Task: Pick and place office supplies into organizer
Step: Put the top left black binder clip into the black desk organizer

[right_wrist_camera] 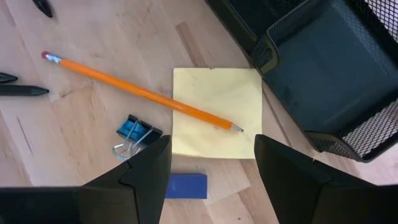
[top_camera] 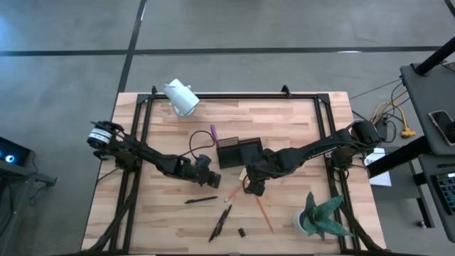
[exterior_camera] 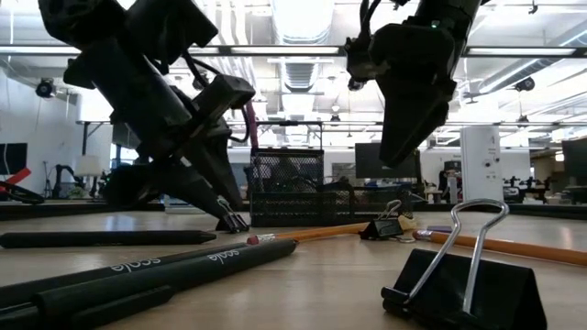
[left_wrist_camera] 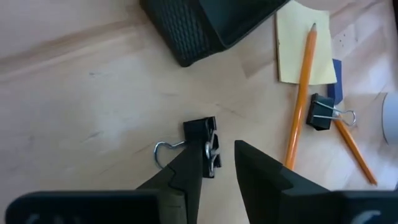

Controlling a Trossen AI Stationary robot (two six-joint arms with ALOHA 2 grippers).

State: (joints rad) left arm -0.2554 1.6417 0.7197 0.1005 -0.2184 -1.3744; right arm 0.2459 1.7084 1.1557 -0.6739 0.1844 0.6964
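My left gripper (left_wrist_camera: 221, 160) (top_camera: 207, 178) is nearly closed and low over the wood. A black binder clip (left_wrist_camera: 201, 142) with wire handles lies flat at the tip of one finger. My right gripper (right_wrist_camera: 211, 146) (top_camera: 254, 186) is open and hovers above a yellow sticky-note pad (right_wrist_camera: 217, 112). An orange pencil (right_wrist_camera: 140, 92) lies across that pad, with a blue clip (right_wrist_camera: 132, 132) and a blue block (right_wrist_camera: 185, 185) beside it. The dark mesh organizer (top_camera: 238, 151) (right_wrist_camera: 329, 68) stands just beyond both grippers. A purple pen leans on the far side of it. My left gripper comes down slanting from the table's left, its tips near the table top (exterior_camera: 229, 222). One fingertip (left_wrist_camera: 189, 165) overlaps the black binder clip's wire handle (left_wrist_camera: 213, 157). I cannot tell whether it touches the clip, which lies flat on the wood.
Black pens (top_camera: 201, 200) (top_camera: 220, 222), a second pencil (top_camera: 264, 213) and a small black clip (top_camera: 242, 232) lie toward the near edge. A green plant (top_camera: 320, 217) stands at the near right, a white pitcher (top_camera: 181, 97) at the far edge. Black frame rails (top_camera: 135, 135) flank both sides.
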